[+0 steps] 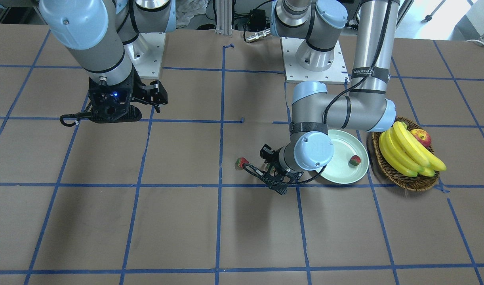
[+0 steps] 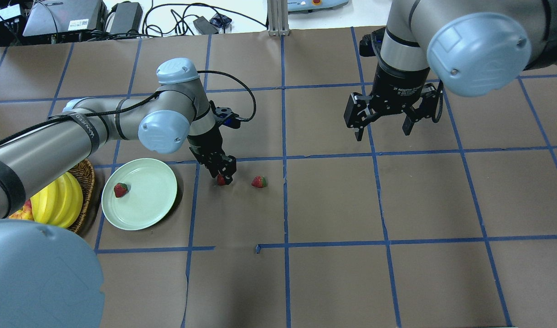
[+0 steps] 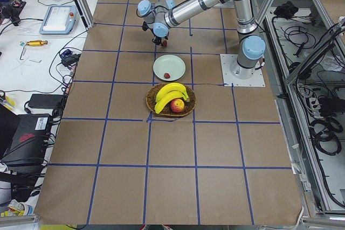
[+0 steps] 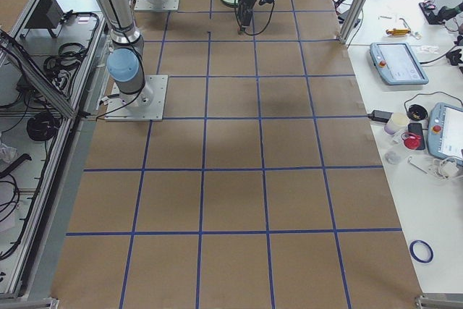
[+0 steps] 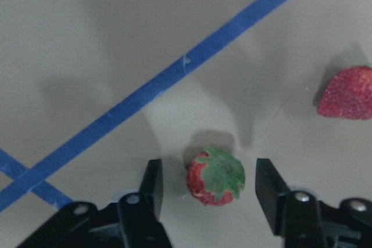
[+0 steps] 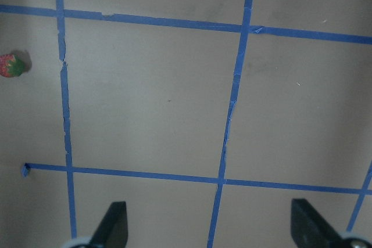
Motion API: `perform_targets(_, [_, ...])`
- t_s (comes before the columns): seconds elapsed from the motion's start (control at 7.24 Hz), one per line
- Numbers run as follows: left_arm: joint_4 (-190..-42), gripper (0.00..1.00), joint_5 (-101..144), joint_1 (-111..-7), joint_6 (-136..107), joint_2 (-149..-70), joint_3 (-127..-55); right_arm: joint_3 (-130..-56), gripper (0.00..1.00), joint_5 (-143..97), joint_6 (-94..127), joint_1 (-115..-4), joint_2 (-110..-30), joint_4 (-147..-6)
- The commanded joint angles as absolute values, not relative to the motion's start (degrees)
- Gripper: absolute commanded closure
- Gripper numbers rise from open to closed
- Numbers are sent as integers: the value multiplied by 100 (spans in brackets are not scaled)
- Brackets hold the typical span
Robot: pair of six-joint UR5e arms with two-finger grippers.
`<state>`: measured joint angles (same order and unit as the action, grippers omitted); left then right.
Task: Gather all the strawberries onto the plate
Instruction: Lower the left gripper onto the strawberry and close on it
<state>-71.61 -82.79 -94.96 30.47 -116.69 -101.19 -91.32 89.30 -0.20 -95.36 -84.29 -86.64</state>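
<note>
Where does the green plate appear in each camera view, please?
Front-facing: plate right of centre.
Overhead: plate left of centre.
Exterior left: plate upper centre.
Exterior right: cannot tell.
Left wrist: absent.
Right wrist: absent.
Landmark: banana basket beside it.

blue tape grid (image 6: 232, 103), strawberry (image 6: 11, 65) at left edge, spread end effector (image 6: 209, 225) fingertips
</note>
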Motion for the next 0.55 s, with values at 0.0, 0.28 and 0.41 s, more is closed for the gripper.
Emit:
perform_targets(0.0, [-7251,58,-8297,-9579,3041,-11628,-10125,-9132,0,8930,-18,-9536,-8429,-8666])
perform_targets(0.28, [-7207,96,-8375,-9589,3059,-11637,-10108,-9132,0,8938,-18,-9536,-8429,-8666])
perform_targets(0.41, [-7164,100,-8576,-9589,3085,-11585,-10090,-9132,0,8938,-18,-9527,-8429,-8666])
